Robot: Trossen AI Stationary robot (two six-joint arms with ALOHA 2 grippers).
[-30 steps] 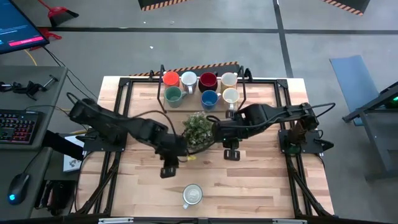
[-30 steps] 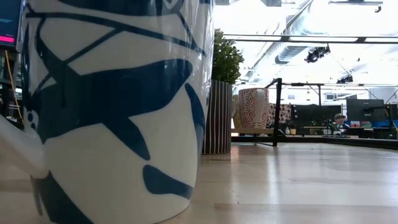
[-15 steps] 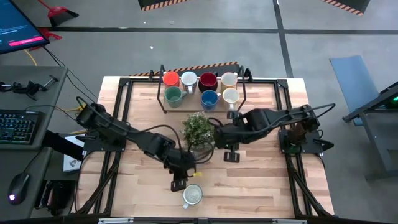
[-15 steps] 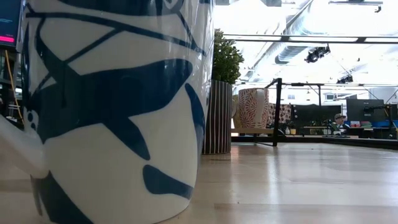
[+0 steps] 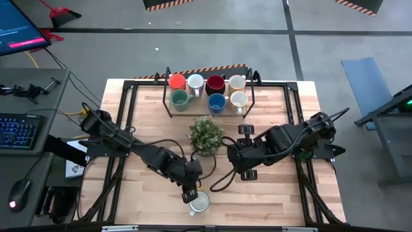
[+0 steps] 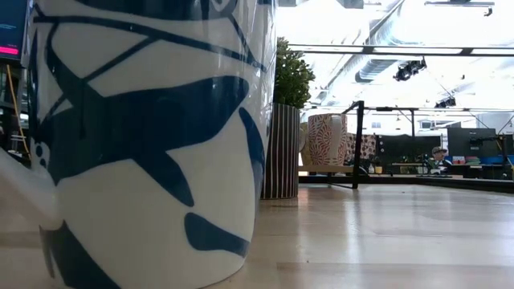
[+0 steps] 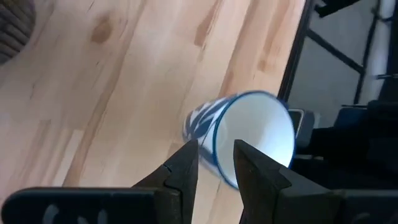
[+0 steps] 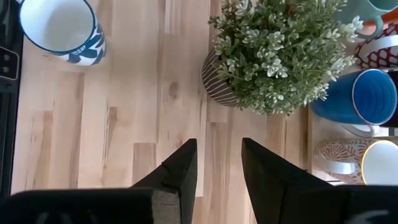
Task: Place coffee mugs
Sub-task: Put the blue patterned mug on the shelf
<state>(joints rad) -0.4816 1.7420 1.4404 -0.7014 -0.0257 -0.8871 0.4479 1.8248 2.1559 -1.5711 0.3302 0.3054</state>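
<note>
Seven coffee mugs [image 5: 206,91] sit bunched in the rack [image 5: 168,103] beyond the potted plant [image 5: 206,133]. The eighth, a white mug with blue leaf print [image 5: 199,202], stands alone on the table [image 5: 283,200] on the plant's near side. My left gripper [image 5: 188,194] hangs just above that mug's rim, fingers [image 7: 186,169] parted and gripping nothing. My right gripper [image 5: 250,174] waits beside the plant, released too, with only bare wood between its fingers.
</note>
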